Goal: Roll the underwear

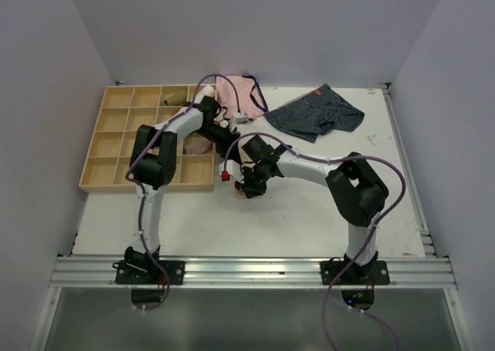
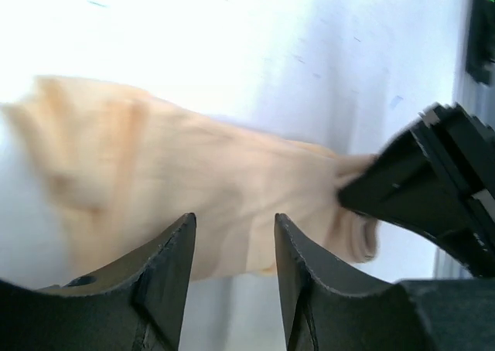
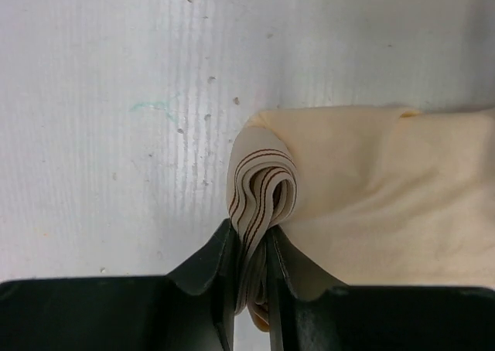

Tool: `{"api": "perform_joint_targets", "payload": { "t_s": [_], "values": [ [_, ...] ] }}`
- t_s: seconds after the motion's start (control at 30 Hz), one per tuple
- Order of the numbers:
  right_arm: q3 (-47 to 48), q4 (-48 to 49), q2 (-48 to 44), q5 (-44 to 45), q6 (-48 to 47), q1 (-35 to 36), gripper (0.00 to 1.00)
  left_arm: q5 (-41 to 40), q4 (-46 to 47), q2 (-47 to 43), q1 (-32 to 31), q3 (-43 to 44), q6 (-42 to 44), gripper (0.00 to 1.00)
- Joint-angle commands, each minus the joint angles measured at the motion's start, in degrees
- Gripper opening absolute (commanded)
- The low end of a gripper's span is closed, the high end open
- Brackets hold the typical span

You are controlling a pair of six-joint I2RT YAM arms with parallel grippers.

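Observation:
The underwear [image 2: 193, 173] is a pale peach-beige cloth lying stretched out on the white table. One end [image 3: 387, 189] is folded over into a thick bunch whose waistband shows thin reddish lines. My right gripper [image 3: 250, 229] is shut on that bunched waistband, and its black fingers [image 2: 418, 173] pinch the cloth's right end in the left wrist view. My left gripper [image 2: 232, 219] is open just short of the cloth's near edge, with that edge showing between its fingers. From above, both grippers [image 1: 226, 148] [image 1: 247, 185] meet beside the tray and hide the cloth.
A wooden compartment tray [image 1: 116, 146] lies at the left, with a rolled cloth [image 1: 174, 97] in a back cell. A pink pair with dark trim [image 1: 236, 94] and a navy striped pair [image 1: 317, 113] lie at the back of the table.

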Motion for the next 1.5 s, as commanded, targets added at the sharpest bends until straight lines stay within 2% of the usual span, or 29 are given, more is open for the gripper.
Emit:
{"api": "perform_joint_targets", "payload": {
  "t_s": [0.0,0.17,0.33,0.43,0.47,0.63,0.77,0.83,0.9,0.97,1.2,1.47],
  "values": [
    [3.98,-5.73,2.60,-7.24,-0.09,0.49,0.00,-5.53,14.77,-6.35,3.64,2.51,-9.23,0.49],
    [10.05,-11.79,8.14,-13.84,3.25,-1.09,0.00,-9.39,31.73,-16.26,10.66,-3.27,-18.90,0.51],
    [18.92,-18.12,16.39,-20.86,8.78,-3.46,0.00,-11.68,42.72,-28.14,15.95,-15.66,-19.01,0.53],
    [24.29,-22.96,20.61,-23.68,11.77,-4.61,0.00,-11.59,44.15,-36.22,17.97,-24.63,-12.88,0.53],
    [25.34,-24.45,21.41,-23.87,13.00,-4.79,0.00,-11.25,43.72,-39.99,17.98,-26.91,-7.63,0.53],
    [31.06,-29.03,25.63,-26.24,19.76,-4.87,0.00,-8.17,39.95,-50.20,17.71,-42.30,7.42,0.54],
    [33.52,-32.52,29.84,-27.64,23.91,-5.40,0.00,-7.20,35.11,-58.19,14.82,-50.73,22.87,0.54],
    [37.12,-35.09,33.89,-28.87,26.09,-5.49,0.00,-7.29,32.66,-60.58,13.06,-55.57,27.46,0.54],
    [38.36,-35.54,36.17,-30.63,27.59,-5.66,0.00,-8.34,30.63,-64.88,8.16,-59.86,35.54,0.54],
    [37.49,-33.80,36.54,-30.55,29.44,-5.75,0.00,-8.52,30.79,-66.73,5.68,-62.78,37.83,0.54],
    [36.34,-32.99,39.70,-32.75,31.20,-6.72,0.00,-13.52,37.19,-68.50,-4.16,-71.31,39.71,0.58],
    [36.51,-32.29,41.63,-33.80,33.05,-7.34,0.00,-20.37,45.28,-62.88,-12.95,-72.28,34.00,0.59]
  ]
}}
